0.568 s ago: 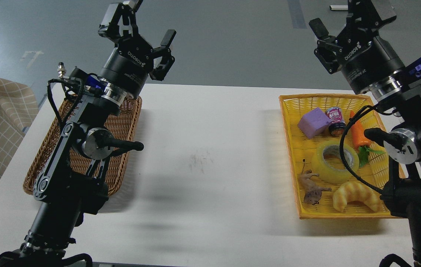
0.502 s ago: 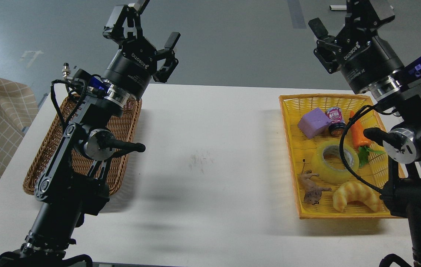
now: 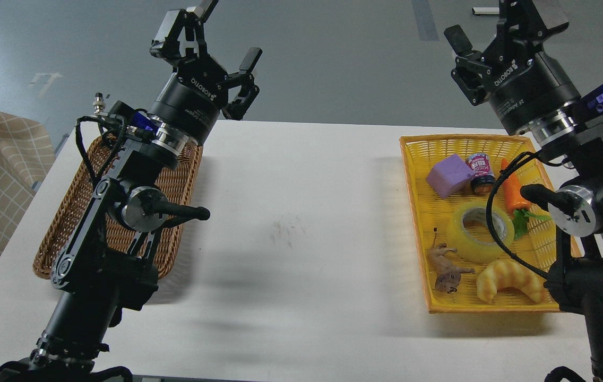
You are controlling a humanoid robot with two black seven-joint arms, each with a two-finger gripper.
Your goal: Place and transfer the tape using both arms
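White table (image 3: pixel 301 212), grey floor (image 3: pixel 333 58) behind.
You have tape (image 3: pixel 479 232) in yellow basket (image 3: pixel 415 212) at right, wicker basket (image 3: pixel 174 180) at left; left gripper (image 3: pixel 222 32) and right gripper (image 3: pixel 498 24) fingers spread, empty.

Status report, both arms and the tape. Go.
Left gripper open, raised, empty. Right gripper open, raised, empty. Tape flat in yellow basket, untouched. Croissant toy and carrot crowd it; black cable crosses in front.
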